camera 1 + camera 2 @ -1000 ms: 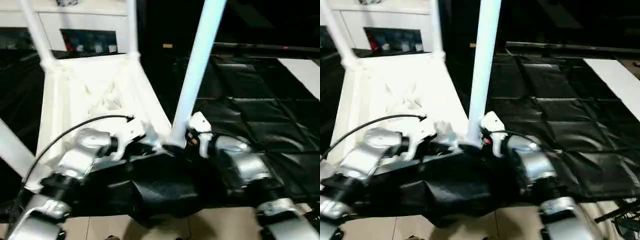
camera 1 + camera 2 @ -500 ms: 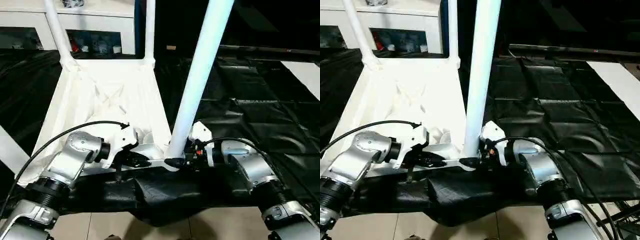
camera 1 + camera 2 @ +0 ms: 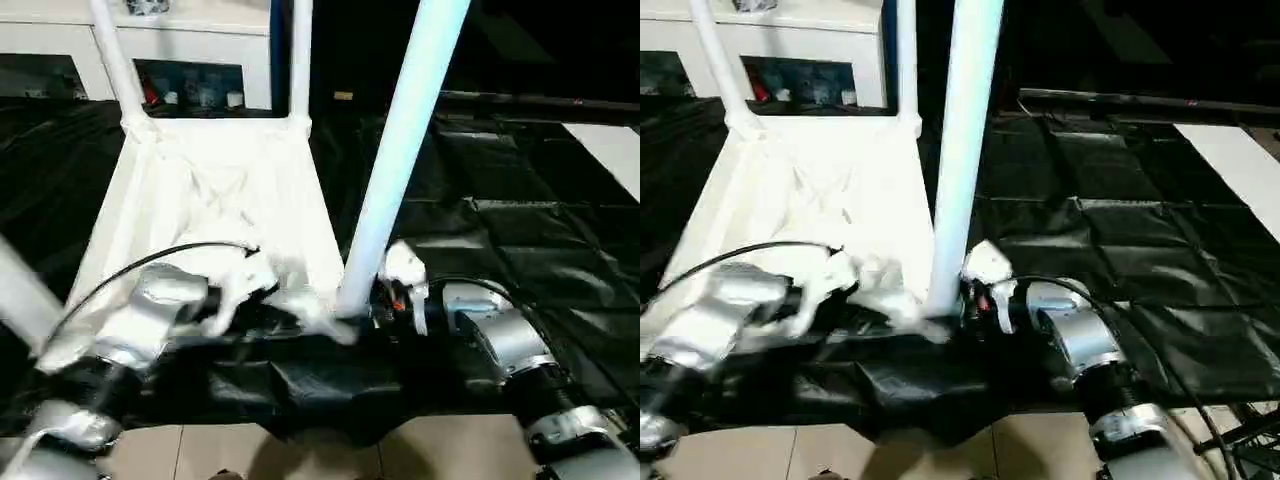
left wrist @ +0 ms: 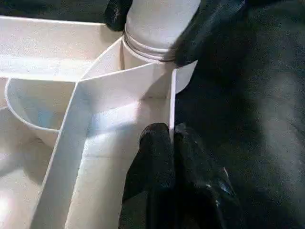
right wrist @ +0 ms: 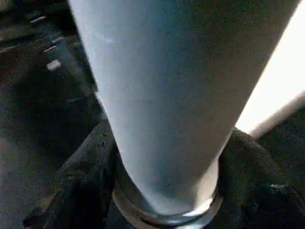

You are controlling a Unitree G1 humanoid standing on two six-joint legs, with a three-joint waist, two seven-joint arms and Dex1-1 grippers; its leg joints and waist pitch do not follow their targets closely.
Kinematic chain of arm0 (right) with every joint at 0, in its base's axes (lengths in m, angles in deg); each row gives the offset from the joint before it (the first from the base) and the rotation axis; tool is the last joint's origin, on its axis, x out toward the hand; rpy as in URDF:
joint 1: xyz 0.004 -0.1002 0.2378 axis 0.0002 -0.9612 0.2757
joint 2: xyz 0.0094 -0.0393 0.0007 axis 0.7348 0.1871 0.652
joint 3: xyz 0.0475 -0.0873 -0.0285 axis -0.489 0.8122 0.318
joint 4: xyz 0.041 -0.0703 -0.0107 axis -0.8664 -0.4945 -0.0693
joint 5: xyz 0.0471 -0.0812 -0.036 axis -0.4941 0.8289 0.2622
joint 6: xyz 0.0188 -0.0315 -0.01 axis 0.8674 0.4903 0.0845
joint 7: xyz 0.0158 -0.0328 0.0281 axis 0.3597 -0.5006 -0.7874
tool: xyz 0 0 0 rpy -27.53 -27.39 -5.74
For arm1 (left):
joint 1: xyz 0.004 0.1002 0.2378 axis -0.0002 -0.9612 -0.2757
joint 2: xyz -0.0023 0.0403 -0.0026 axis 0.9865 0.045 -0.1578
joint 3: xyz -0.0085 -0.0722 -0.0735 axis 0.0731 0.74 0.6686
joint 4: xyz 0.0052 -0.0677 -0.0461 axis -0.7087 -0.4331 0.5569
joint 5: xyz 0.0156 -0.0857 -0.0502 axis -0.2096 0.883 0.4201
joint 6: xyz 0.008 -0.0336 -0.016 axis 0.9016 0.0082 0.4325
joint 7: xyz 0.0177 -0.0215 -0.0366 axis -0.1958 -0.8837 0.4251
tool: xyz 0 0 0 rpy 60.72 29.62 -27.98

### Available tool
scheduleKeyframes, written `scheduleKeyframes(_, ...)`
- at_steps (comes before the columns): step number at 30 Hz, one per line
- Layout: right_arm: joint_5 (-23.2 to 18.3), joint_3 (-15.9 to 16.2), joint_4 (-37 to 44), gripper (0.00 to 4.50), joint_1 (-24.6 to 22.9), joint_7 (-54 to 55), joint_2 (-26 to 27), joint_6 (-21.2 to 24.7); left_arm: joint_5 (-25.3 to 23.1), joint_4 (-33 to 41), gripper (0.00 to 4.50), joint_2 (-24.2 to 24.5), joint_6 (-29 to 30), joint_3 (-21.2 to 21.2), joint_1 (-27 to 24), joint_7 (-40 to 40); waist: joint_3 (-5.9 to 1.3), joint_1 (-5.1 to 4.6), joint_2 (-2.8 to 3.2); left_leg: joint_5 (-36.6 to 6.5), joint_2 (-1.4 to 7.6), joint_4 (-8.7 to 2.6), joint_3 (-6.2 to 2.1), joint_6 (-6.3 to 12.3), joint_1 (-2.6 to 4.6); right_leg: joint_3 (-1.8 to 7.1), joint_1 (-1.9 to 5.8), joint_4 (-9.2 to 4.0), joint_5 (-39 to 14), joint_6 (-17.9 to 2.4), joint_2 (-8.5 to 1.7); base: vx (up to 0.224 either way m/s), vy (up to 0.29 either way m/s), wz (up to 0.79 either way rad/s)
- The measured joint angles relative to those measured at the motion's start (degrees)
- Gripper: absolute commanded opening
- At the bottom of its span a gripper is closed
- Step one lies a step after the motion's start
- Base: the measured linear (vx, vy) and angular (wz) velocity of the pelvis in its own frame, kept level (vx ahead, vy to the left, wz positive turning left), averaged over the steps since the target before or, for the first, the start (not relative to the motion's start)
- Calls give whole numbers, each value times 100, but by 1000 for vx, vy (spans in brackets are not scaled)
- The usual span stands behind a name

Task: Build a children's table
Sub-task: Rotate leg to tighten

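**Leg seated at the near corner socket, both grippers at its base**

The table top (image 3: 215,200) lies upside down on the black mat (image 3: 520,230), ribbed underside facing up. Two legs (image 3: 300,60) stand in the far corner sockets; a third leg (image 3: 400,150) rises from the near corner socket (image 4: 159,57) on my right-hand side, directly between my two arms.

My right gripper (image 3: 365,300) sits at the foot of this near leg, one black finger (image 4: 205,28) on each side of the tube just above the socket, closed around it and touching it. My left gripper (image 4: 169,143) has its fingers pressed together, pinching the thin upright rib (image 4: 170,102) that runs out from that same socket, just beside the leg's base. A white cabinet (image 3: 200,40) stands behind the table.
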Motion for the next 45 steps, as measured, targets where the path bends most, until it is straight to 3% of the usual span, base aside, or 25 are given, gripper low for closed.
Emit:
scheduleKeyframes(4, 47, -204, -289, 265, 71, 859, 293, -21, -147, -253, 0, -282, 34, 24, 149, 525, 0, -85, 0, 0, -3, 6, -3, 0, 4, 5, 2, -1, -1, 12, 0, 0, 0, 0)
scheduleKeyframes(8, 138, -587, -725, 265, 291, 2493, 913, -60, -404, -609, 0, -786, 219, 83, 394, 1365, 0, -163, 1, 0, -4, 15, -7, 0, 0, 5, -7, -5, -2, 13, 0, 0, 0, 0)
scheduleKeyframes(13, 244, -776, -976, 265, 454, 3438, 1218, -75, -560, -715, 0, -1121, 401, 94, 505, 1920, -2, -166, 5, 0, -7, 20, -13, 0, -3, 5, -8, -13, -2, 13, 0, 0, 0, 0)
scheduleKeyframes(14, 245, -777, -977, 300, 453, 3442, 1218, -80, -563, -715, 0, -1129, 404, 95, 505, 1929, -2, -167, 5, 0, -8, 21, -13, 0, -3, 7, -7, -12, -2, 13, 0, 0, 0, 0)
scheduleKeyframes(22, 247, -778, -935, 390, 418, 2965, 1136, -152, -549, -688, 0, -1044, 362, 139, 496, 1666, -2, -179, 8, 0, -7, 14, -13, 0, -4, 6, -12, -10, 3, 14, 1, 0, 0, 0)
scheduleKeyframes(27, 251, -314, -539, 390, 247, 1680, 562, -196, -410, -427, 0, -696, 245, 91, 347, 983, 0, -151, 19, 0, -5, 0, -14, -1, -6, 1, -15, -7, 9, 14, 2, 0, 0, 0)
scheduleKeyframes(37, 29, 121, -20, 390, 88, -306, -175, -342, 0, -62, 0, -62, 17, 6, 70, -237, 2, -84, 21, -2, -2, -23, -5, 2, -16, -2, -24, -11, 3, 6, 2, 0, 0, 0)
scheduleKeyframes(45, 13, 220, 65, 315, 57, -911, -344, -226, 145, 147, 0, 220, 11, -17, -94, -697, 3, -53, 18, -1, -2, -16, -5, 0, -12, 0, -18, -8, 6, 2, 1, 0, 0, 0)
